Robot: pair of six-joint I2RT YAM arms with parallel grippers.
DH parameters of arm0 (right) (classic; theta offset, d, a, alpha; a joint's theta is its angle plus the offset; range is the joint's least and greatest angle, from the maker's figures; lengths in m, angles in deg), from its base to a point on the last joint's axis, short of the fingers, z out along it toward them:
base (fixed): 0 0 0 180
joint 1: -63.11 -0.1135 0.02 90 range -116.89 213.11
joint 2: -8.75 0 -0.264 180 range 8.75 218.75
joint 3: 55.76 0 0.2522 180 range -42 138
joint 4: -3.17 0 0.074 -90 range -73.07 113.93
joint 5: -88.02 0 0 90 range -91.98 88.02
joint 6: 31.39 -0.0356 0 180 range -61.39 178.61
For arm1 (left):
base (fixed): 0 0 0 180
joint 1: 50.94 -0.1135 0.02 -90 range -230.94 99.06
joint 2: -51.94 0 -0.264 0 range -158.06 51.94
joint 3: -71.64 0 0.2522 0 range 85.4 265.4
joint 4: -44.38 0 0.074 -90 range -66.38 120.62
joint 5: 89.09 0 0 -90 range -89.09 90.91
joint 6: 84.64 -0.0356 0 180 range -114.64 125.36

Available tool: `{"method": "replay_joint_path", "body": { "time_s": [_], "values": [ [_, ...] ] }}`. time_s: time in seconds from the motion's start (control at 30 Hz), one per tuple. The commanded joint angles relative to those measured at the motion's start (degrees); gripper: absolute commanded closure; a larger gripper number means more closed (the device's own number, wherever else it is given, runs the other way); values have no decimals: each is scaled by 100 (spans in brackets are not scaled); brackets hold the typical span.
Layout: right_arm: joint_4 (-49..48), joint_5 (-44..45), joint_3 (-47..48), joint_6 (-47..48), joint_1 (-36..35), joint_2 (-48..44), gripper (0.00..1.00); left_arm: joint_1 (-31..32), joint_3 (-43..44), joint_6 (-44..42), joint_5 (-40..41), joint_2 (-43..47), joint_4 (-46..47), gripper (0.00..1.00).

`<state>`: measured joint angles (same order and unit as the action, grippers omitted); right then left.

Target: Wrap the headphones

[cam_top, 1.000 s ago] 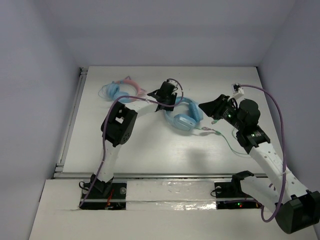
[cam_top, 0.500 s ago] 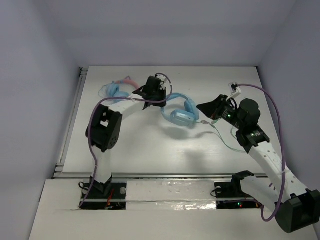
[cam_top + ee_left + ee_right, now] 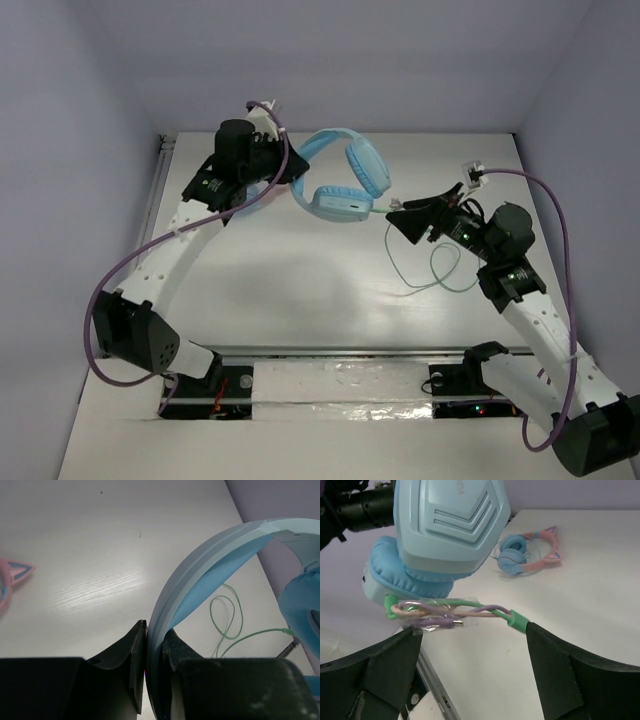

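Note:
The light-blue headphones (image 3: 345, 180) hang in the air above the back of the table. My left gripper (image 3: 278, 165) is shut on their padded band (image 3: 215, 555); the band runs up between the two black fingers (image 3: 130, 650). One oval ear cup (image 3: 450, 525) fills the top of the right wrist view. A taped bundle of green and purple cable (image 3: 440, 612) hangs under that cup, just beyond the tips of my right gripper (image 3: 472, 630), which stands wide open and holds nothing. The thin pale-green cable (image 3: 440, 270) trails down in loops onto the table.
The smaller blue headphones with the pink cat-ear band (image 3: 525, 555) lie on the table at the back left, partly behind my left arm in the top view. A metal rail (image 3: 140, 250) runs along the table's left edge. White walls enclose the back and sides.
My left arm has swung up and to the back left, lifting the headphones off the table. My right gripper has opened wide, and the cable now hangs in loops below it.

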<state>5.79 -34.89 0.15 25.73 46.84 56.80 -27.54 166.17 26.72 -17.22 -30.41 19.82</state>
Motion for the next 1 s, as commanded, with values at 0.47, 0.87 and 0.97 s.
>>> {"method": "replay_joint_path", "body": {
  "time_s": [0.47,0.87,0.97],
  "values": [
    [-1918,-419,-1095,-306,-104,960,22,-696,2450,684,-1834,-387,-905,100],
    [-3211,179,-1605,-420,-104,2103,30,-1004,3647,1027,-2133,-1257,-1064,100],
    [-3281,301,-1736,-552,-104,1937,36,-1057,3735,1054,-2125,-1363,-1064,100]
  ]
}}
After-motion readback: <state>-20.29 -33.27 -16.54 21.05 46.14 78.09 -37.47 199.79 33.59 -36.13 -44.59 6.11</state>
